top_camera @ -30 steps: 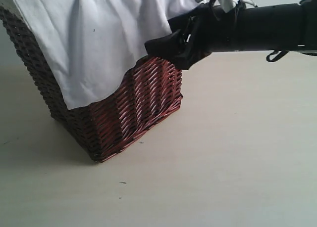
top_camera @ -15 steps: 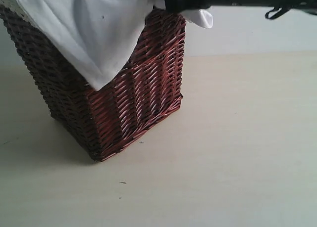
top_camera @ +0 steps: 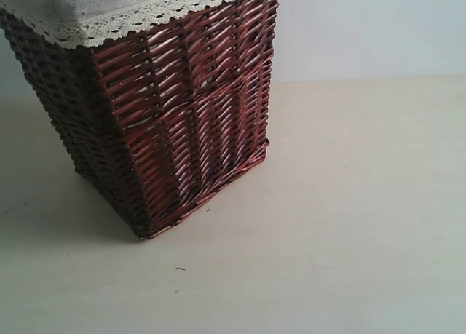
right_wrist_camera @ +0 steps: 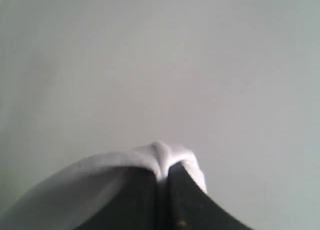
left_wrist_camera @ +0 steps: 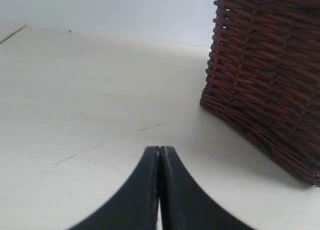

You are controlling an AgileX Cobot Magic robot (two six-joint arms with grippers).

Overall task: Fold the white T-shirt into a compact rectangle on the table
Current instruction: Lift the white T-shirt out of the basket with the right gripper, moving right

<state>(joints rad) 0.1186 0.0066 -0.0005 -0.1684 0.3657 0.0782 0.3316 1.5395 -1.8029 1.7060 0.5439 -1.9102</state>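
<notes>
Right gripper [right_wrist_camera: 162, 172]: your jaws are pinched tight on a bunched fold of the white T-shirt [right_wrist_camera: 90, 175]. Cloth pokes out past the tips and drapes off one finger, with a plain pale backdrop behind. The shirt shows only in the right wrist view, too little of it to read any print.

Left gripper [left_wrist_camera: 159, 149]: jaws pressed together with nothing between them, over bare table [left_wrist_camera: 75, 104]. The brown wicker basket [left_wrist_camera: 265, 64] is near but apart.

Exterior view: the basket fills the upper left, with white lace edging [top_camera: 138, 17] along its rim at the top edge. You have open tabletop across the right half and the bottom. The table's far edge meets the wall on the right.
</notes>
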